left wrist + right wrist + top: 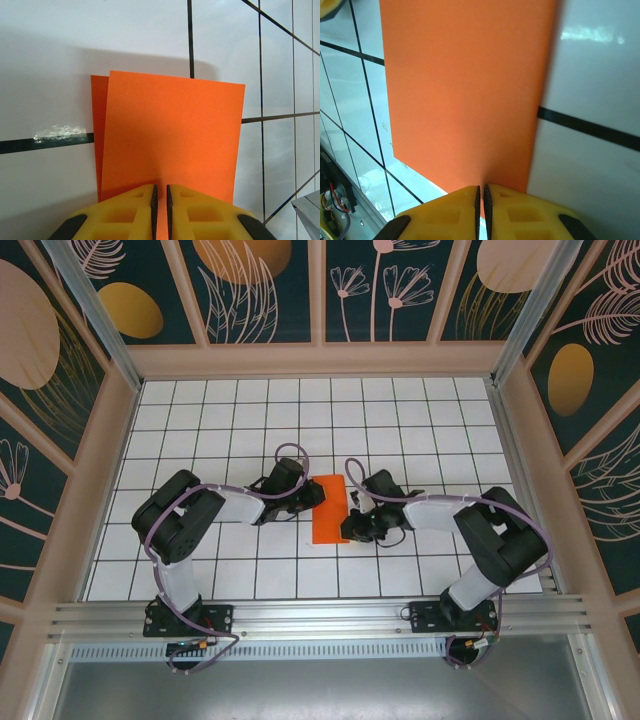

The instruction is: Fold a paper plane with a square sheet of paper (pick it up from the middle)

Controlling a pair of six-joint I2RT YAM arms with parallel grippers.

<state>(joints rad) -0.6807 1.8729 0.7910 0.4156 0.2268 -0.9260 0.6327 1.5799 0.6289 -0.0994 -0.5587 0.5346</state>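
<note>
The square sheet of paper [328, 508] is bright orange and lies folded in half as an upright rectangle in the middle of the white grid table [400, 410]. My left gripper [318, 496] is at its left edge. In the left wrist view the jaws [160, 192] are shut on the paper [170, 135], and a lower layer [98, 125] peeks out on the left. My right gripper [352, 525] is at the paper's lower right edge. In the right wrist view it [481, 192] is shut on the paper [465, 90], with a sliver of orange between the pads.
Patterned walls [60, 440] enclose the table on three sides. An aluminium rail [320, 615] runs along the near edge, with both arm bases on it. Bare grid cells lie behind and to either side of the paper.
</note>
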